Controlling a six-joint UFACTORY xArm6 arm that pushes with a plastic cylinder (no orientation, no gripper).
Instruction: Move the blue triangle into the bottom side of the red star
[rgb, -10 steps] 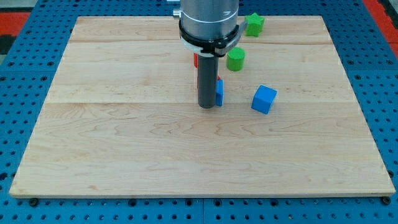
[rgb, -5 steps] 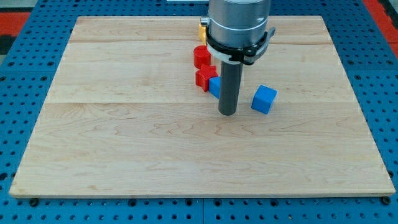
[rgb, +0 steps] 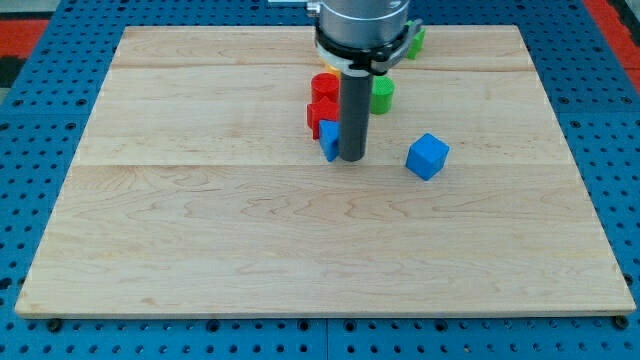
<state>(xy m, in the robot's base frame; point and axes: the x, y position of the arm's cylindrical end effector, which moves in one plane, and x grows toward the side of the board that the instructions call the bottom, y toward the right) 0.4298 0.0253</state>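
- My tip: bare rod, no jaws, holds nothing.
- Blue triangle touching tip's left side; red star just above it.
- Blue cube well to tip's right.

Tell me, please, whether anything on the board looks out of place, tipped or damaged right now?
Nothing stands out. The blue triangle sits against the red star at its lower edge, my tip just to its right. The blue cube lies apart at the right, flat on the undamaged board.
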